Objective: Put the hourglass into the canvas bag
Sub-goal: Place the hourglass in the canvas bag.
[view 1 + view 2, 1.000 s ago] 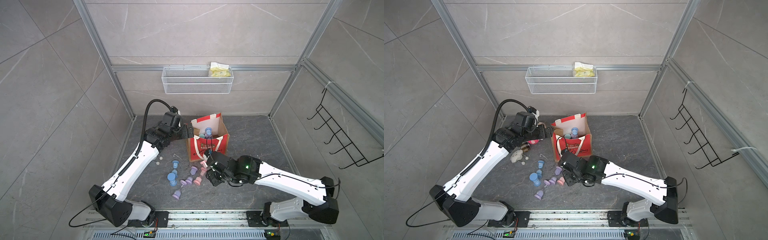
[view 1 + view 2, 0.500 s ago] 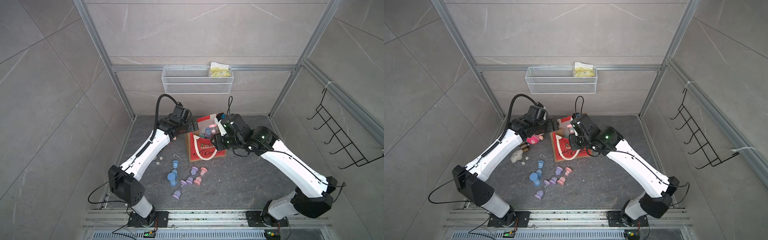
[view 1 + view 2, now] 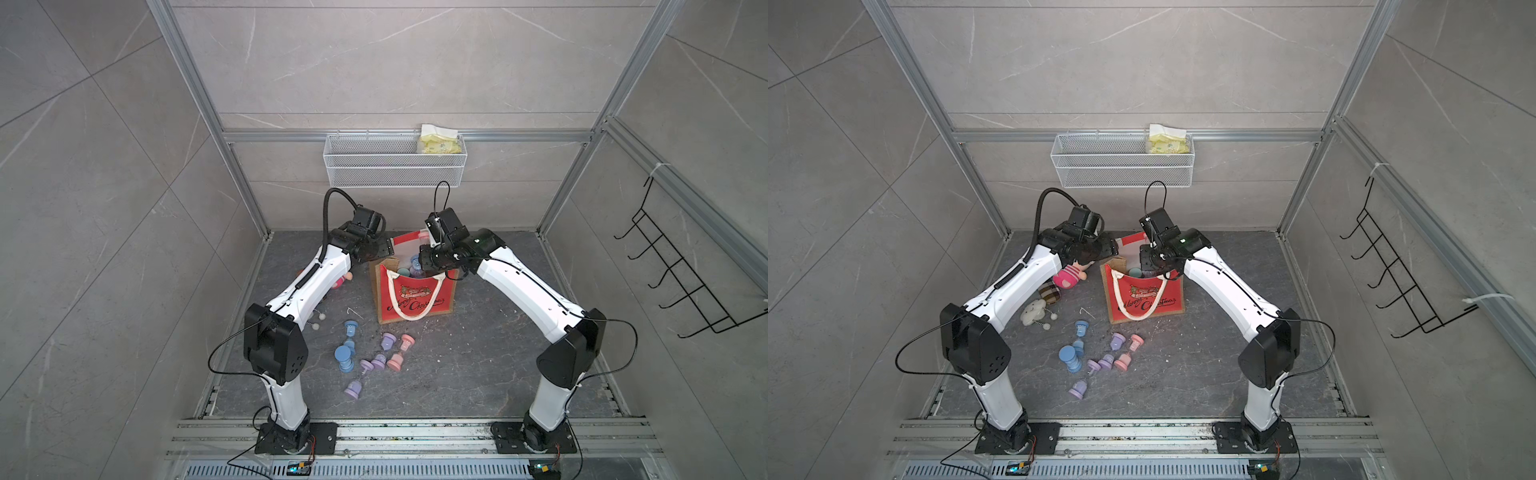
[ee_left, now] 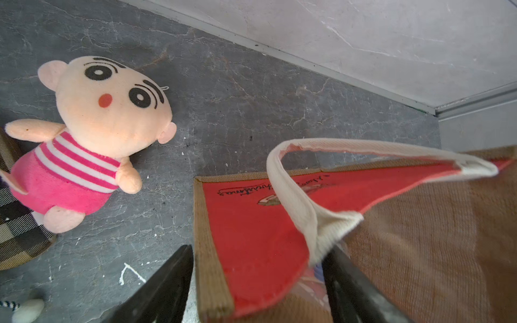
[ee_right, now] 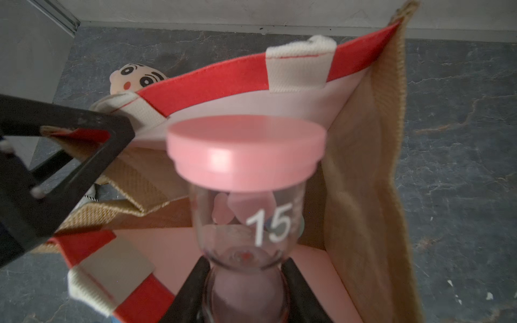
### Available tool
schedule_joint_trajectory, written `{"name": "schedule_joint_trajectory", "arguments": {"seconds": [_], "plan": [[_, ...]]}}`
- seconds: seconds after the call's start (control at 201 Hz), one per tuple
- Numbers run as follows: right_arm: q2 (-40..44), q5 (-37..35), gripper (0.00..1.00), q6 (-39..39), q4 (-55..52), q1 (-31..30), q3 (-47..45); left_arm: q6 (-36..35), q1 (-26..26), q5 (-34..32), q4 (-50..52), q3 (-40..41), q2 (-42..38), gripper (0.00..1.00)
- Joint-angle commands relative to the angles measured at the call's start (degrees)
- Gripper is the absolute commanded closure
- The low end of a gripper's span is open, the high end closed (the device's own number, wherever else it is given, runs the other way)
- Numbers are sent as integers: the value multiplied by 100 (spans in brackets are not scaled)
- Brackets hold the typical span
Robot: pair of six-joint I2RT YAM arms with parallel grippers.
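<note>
We should lower deep before releasing: right tool (image 5: 246,279) grips the hourglass (image 5: 246,156) neck, left tool (image 4: 258,250) spread astride the canvas bag (image 4: 251,223) rim.

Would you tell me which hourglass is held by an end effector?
The pink-capped glass hourglass marked 15, gripped by the right end effector; the others lie loose.
</note>
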State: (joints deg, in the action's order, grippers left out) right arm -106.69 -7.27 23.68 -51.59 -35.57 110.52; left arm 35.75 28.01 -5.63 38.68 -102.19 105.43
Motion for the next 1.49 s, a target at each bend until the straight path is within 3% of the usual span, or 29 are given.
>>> {"name": "schedule_joint_trajectory", "arguments": {"seconds": [0.0, 0.109, 0.274, 0.587, 0.672, 0.99, 1.483], "plan": [[-332, 88, 100, -133, 96, 9, 391, -8, -52, 91, -166, -301, 185, 29], [-549, 175, 100, -231, -49, 10, 484, -55, -120, 82, -195, -341, 324, 33], [-622, 262, 100, -326, -208, 21, 362, -144, -248, 70, -191, -316, 404, 47], [-999, 318, 100, -373, -539, 21, 224, -252, -314, 614, -558, -239, 400, 93], [-1151, 274, 100, -365, -634, 26, 309, -235, -314, 767, -640, -238, 389, 100], [-1742, 61, 97, -338, -803, 23, 654, -182, -314, 947, -573, -122, 269, 100], [-1650, -73, 56, -286, -1020, 31, 1054, -111, -314, 1095, -600, -99, 147, 100]]}}
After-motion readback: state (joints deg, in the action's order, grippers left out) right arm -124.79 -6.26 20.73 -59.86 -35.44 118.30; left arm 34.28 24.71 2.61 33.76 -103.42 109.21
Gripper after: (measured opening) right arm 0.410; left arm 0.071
